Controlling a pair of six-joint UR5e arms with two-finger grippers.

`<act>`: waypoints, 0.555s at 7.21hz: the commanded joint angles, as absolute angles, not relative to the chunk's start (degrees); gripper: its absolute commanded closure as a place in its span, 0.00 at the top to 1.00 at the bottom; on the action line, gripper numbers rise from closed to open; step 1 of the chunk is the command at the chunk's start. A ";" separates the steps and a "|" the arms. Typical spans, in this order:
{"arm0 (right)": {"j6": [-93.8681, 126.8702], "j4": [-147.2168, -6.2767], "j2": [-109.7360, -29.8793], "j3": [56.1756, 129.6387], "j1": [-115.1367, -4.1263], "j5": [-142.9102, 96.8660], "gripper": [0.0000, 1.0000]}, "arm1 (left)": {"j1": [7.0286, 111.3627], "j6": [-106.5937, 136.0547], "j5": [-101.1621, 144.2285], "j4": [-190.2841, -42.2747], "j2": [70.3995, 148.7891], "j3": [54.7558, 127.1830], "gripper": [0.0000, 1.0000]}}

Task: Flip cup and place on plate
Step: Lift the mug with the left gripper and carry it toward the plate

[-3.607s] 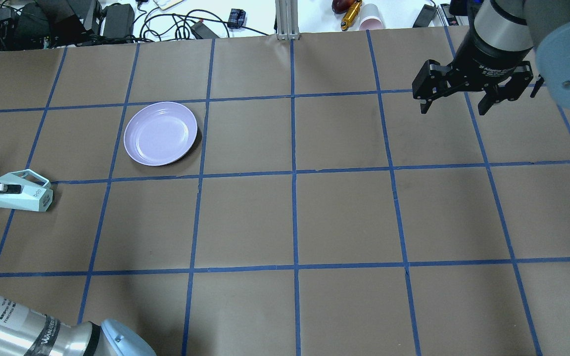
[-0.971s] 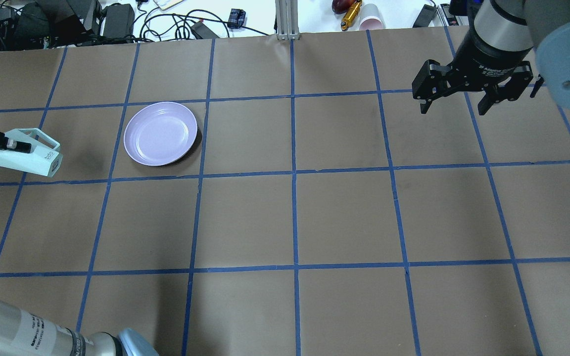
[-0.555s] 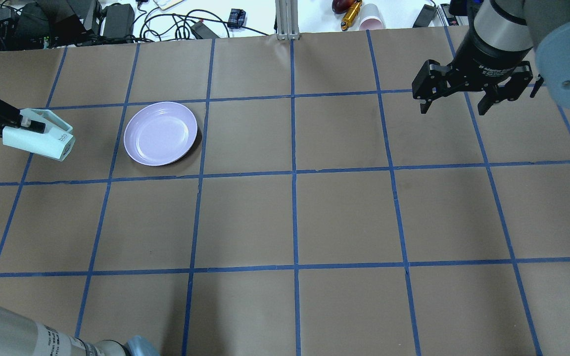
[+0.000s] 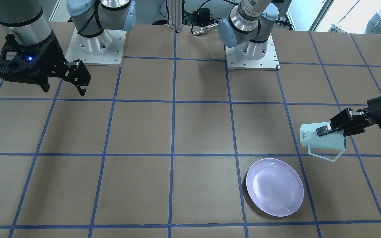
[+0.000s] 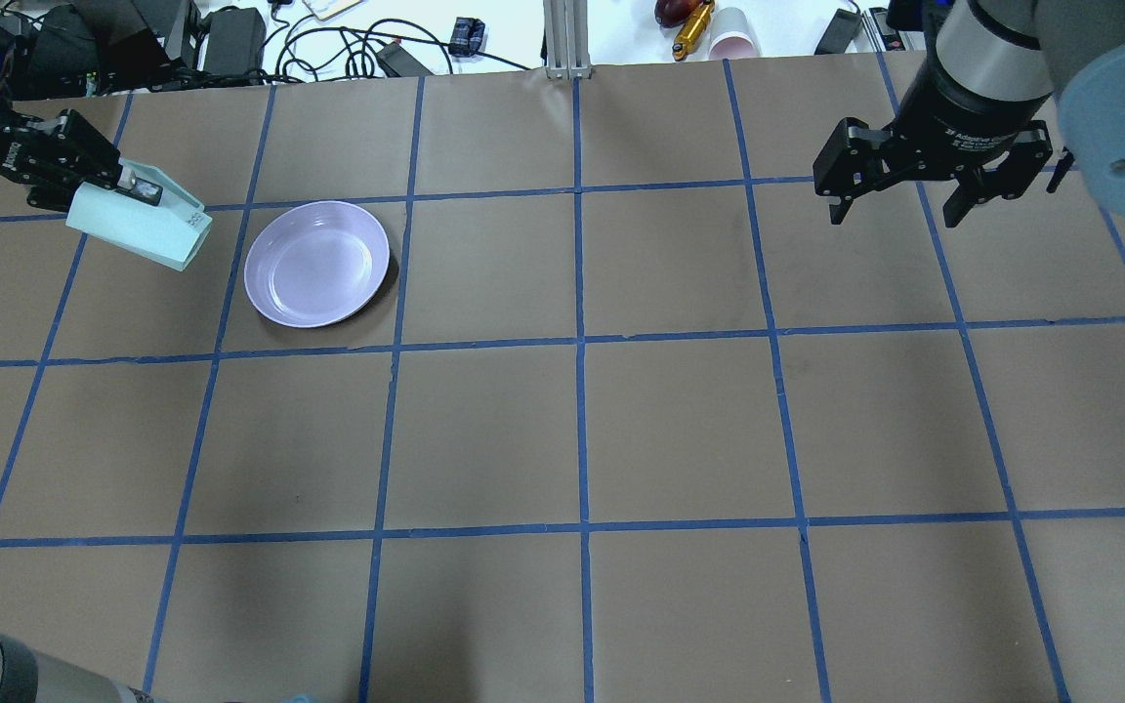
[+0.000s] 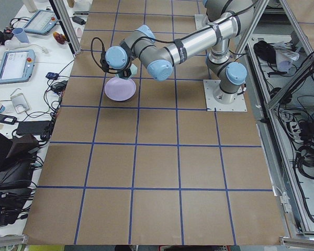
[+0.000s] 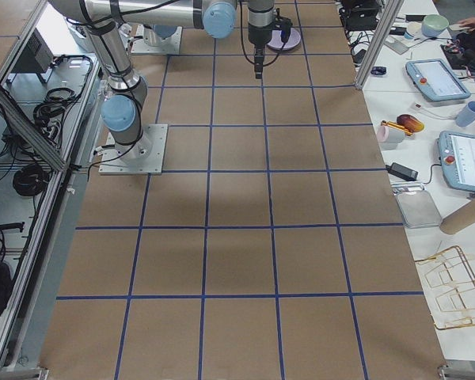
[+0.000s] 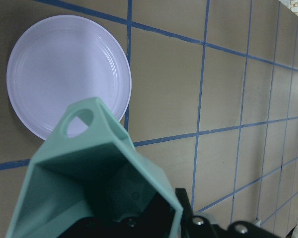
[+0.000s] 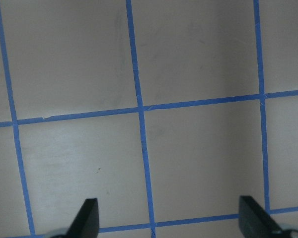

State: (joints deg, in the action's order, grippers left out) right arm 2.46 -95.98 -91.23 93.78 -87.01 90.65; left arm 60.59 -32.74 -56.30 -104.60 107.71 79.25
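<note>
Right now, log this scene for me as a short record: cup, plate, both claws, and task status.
cup: on its side, off the table, gripped by its wall
plate: empty, flat on the table, beside the cup
left claw: shut on the cup
right claw: open, empty, far from both
task status: cup not yet on plate
</note>
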 commanded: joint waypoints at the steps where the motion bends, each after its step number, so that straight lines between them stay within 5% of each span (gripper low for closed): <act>1: 2.46 -95.98 -91.23 93.78 -87.01 90.62 1.00 | 65.10 -27.70 -59.84 -99.78 107.40 79.28 0.00; 4: 2.46 -95.98 -91.23 93.78 -87.01 90.62 1.00 | 69.68 -26.02 -67.56 -92.75 107.93 79.63 0.00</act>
State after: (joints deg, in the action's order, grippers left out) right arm 2.46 -95.98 -91.23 93.78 -87.01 90.62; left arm 67.84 -26.37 -64.37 -95.52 107.64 79.47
